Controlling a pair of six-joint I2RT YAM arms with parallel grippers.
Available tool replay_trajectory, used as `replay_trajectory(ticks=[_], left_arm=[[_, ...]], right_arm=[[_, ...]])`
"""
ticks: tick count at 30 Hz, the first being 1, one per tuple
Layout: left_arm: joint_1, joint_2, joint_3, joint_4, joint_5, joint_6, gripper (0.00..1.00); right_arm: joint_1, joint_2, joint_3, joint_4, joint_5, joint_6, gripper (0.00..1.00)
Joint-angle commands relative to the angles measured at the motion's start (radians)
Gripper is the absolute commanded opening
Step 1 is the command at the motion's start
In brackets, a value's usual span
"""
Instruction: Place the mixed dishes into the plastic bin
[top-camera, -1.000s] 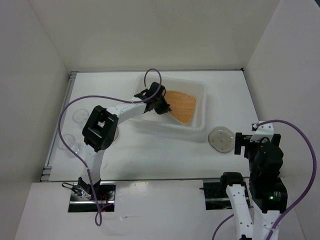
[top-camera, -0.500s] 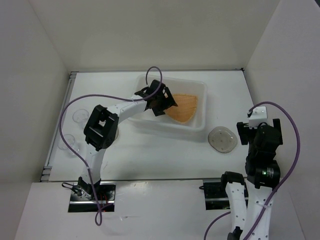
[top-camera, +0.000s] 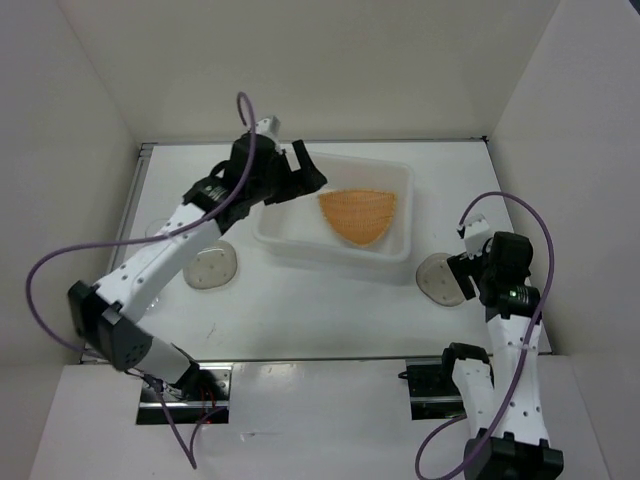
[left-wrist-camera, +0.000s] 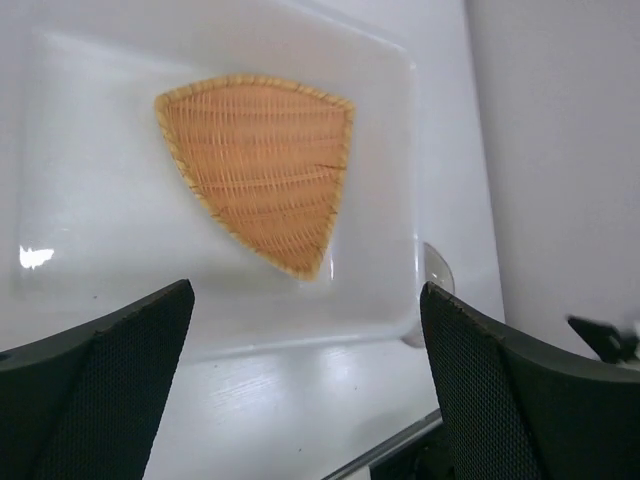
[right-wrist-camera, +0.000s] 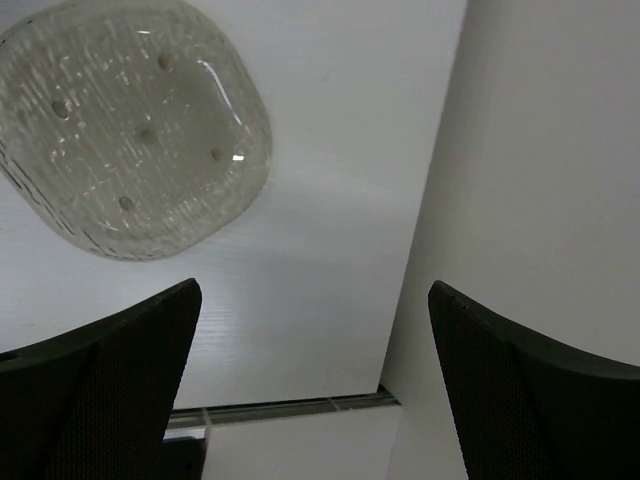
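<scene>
White walls (top-camera: 300, 70) boxed the white desk (top-camera: 330, 300); the plastic bin (top-camera: 404, 180) near its far edge held the orange plate (top-camera: 358, 215). The left gripper (left-wrist-camera: 305, 290) and right gripper (right-wrist-camera: 315, 285) both gaped empty.

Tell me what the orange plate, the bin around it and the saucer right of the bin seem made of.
Orange plate: matte, basket-weave texture with a braided edge; woven fibre, or plastic moulded to look so. Bin: smooth, translucent white plastic, slightly glossy with a glint. Saucer: translucent, glossy, speckled, with a sharp highlight; glass or clear plastic, hard to tell.
</scene>
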Motion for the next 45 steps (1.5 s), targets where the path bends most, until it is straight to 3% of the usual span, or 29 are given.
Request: replay_trajectory(ticks=[1,4,8,16,20,25,33,37,38,40,41,44,45], left_arm=[[0.013,-0.121,-0.127,-0.078,-0.012,0.123,1.0],[0.026,-0.216,-0.255,-0.097,0.046,0.146,1.0],[0.026,-0.273,-0.284,-0.182,0.109,0.209,1.0],[0.035,-0.419,-0.393,-0.262,0.11,0.244,1.0],[0.044,-0.442,-0.419,-0.284,0.122,0.244,1.0],[0.053,-0.442,-0.428,-0.305,0.113,0.244,1.0],[0.092,-0.413,-0.437,-0.294,0.113,0.244,1.0],[0.101,-0.384,-0.438,-0.284,0.113,0.254,1.0],[0.11,-0.383,-0.438,-0.275,0.113,0.254,1.0],[0.11,-0.383,-0.438,-0.274,0.122,0.254,1.0],[0.11,-0.383,-0.448,-0.264,0.122,0.254,1.0],[0.119,-0.374,-0.457,-0.253,0.131,0.244,1.0],[0.119,-0.374,-0.457,-0.242,0.131,0.234,1.0]], right_arm=[[0.002,0.071,0.003,0.031,-0.079,-0.057,0.98],[0.002,0.187,0.043,0.058,-0.133,-0.057,0.98],[-0.008,0.324,0.06,0.103,-0.231,-0.025,0.98],[-0.086,0.477,0.022,0.223,-0.274,-0.007,0.98],[-0.11,0.62,0.054,0.212,-0.303,-0.044,0.98],[-0.144,0.921,0.207,0.102,-0.369,-0.09,0.97],[-0.144,0.986,0.239,0.143,-0.394,-0.08,0.94],[-0.144,1.049,0.25,0.134,-0.412,-0.091,0.7],[-0.144,1.065,0.25,0.125,-0.421,-0.1,0.54],[-0.144,1.074,0.25,0.125,-0.422,-0.1,0.36],[-0.144,1.074,0.25,0.125,-0.422,-0.1,0.2],[-0.167,1.074,0.261,0.125,-0.422,-0.1,0.0],[-0.167,1.074,0.261,0.125,-0.411,-0.09,0.0]])
